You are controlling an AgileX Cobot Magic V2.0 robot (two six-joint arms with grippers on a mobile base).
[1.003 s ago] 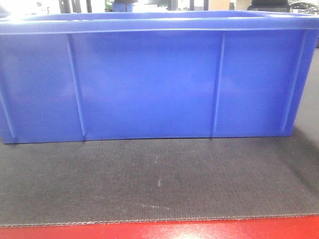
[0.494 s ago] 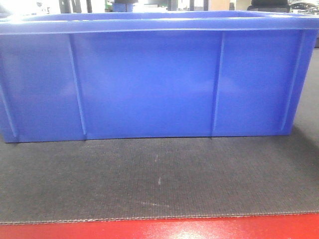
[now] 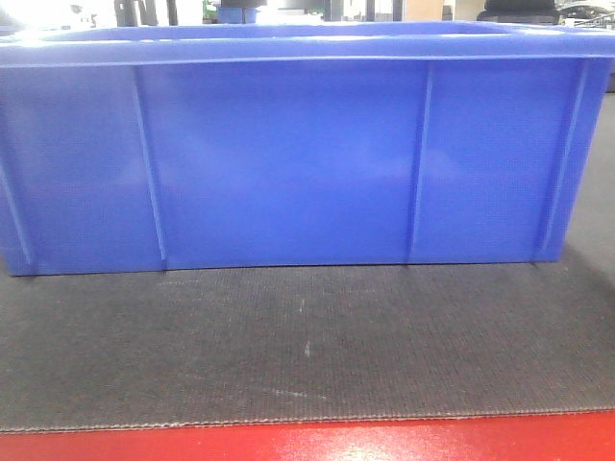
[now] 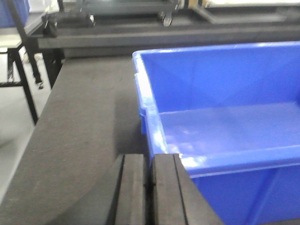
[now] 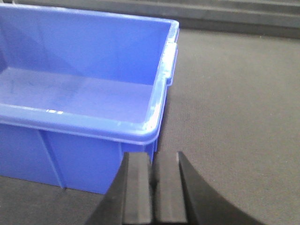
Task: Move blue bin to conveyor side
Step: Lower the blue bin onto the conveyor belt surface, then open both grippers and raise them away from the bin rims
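- Bin [image 3: 288,158] first: we see the blue crate standing upright on the dark grey belt [image 3: 307,355], its long ribbed wall facing the front camera and set back from the red front edge [image 3: 307,444], with a strip of bare belt between the bin and that edge.
- We read the left gripper [image 4: 150,192] as pressed shut, its two black pads touching with nothing between them; it sits just outside the bin, beside the near corner on that side.
- We read the right gripper [image 5: 152,190] the same way: pads together, empty, just outside the bin's other near corner.
- We judge the step in hand to be a two-arm push or slide, each closed gripper posted near a corner of the bin's near long wall; we cannot tell whether either one touches the plastic.
- We think the next move calls for both arms acting evenly on the bin, or it may twist on the belt.
- We would also keep the pads below the thick rim, so they do not ride up over it.
- Inside the bin [image 4: 225,126] we find nothing: both wrist views show a bare glossy blue floor with only light reflections.
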